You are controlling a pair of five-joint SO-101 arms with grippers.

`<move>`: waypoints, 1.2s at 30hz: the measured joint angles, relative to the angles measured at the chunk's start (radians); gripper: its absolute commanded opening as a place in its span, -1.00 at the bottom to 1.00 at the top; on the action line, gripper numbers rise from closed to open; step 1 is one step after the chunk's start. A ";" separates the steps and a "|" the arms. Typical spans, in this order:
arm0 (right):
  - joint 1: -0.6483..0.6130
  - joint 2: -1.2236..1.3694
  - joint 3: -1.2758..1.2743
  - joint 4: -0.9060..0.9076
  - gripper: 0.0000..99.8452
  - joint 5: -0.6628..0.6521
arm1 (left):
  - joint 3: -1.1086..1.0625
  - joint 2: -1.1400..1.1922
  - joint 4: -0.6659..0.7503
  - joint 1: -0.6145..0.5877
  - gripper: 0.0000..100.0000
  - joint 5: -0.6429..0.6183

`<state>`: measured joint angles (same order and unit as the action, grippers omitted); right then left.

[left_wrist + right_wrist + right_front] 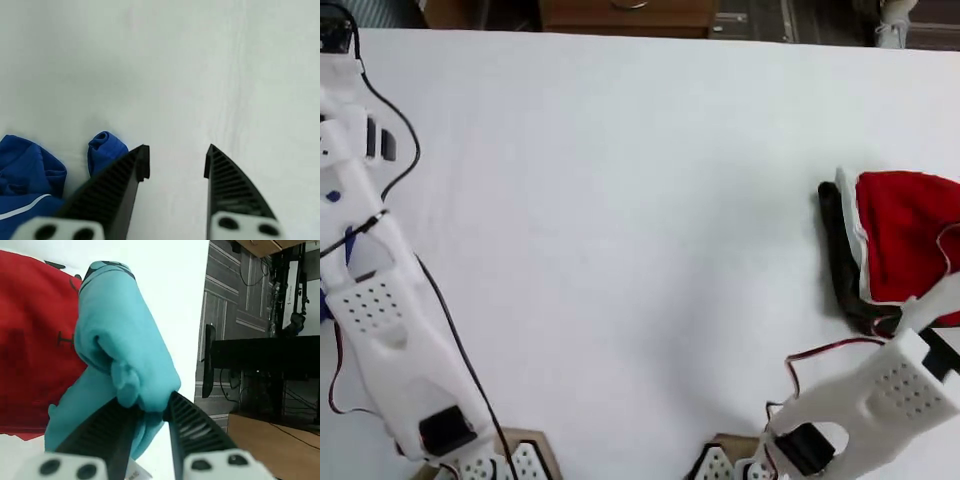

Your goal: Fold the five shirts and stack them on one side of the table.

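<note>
My right gripper (150,407) is shut on a bunched light teal shirt (120,350), held over a red shirt (35,340). In the high view the red shirt (910,235) lies at the table's right edge on top of a black shirt (840,250), with the right arm (880,395) just in front of them. My left gripper (175,155) is open over bare white table, nothing between its fingers. A crumpled blue shirt (30,175) with a white stripe lies right beside one finger. The left arm (380,300) stands along the table's left edge.
The white table (620,200) is bare across its middle and back. Wooden furniture (630,12) stands behind the far edge. Past the table's right edge, the right wrist view shows a dark desk (265,355) and floor. Cables (405,120) trail along the left arm.
</note>
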<state>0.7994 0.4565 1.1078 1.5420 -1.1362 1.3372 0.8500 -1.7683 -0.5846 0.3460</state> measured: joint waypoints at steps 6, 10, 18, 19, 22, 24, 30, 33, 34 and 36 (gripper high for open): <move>0.005 0.000 0.000 0.035 -0.96 0.000 | 0.000 0.000 0.000 0.034 -0.59 0.000; -0.005 0.000 0.000 0.052 -0.96 0.000 | 0.000 0.000 0.000 0.035 -0.59 0.000; -0.038 0.046 0.002 0.055 -0.96 0.000 | 0.006 0.000 0.000 0.031 -0.59 0.000; -0.040 0.066 0.002 0.055 -0.96 0.000 | 0.006 0.000 0.000 0.028 -0.59 0.000; -0.046 0.115 0.000 0.057 -0.96 0.000 | 0.006 0.000 0.000 0.020 -0.59 0.000; -0.055 0.138 0.000 0.064 -0.96 0.000 | 0.006 0.000 0.000 0.020 -0.59 0.000; -0.130 0.152 0.000 0.106 -0.96 0.000 | 0.006 0.000 0.000 0.020 -0.59 0.000; -0.180 0.152 0.000 0.107 -0.96 0.000 | 0.006 0.000 0.000 0.021 -0.59 0.000; -0.196 0.152 0.000 0.109 -0.96 0.000 | 0.006 0.000 0.000 0.021 -0.59 0.000; -0.226 0.152 0.000 0.121 -0.96 0.000 | 0.006 0.000 0.000 0.021 -0.59 0.000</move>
<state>0.5738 0.6084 1.1078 1.6632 -1.1362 1.3433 0.8500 -1.7683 -0.5631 0.3460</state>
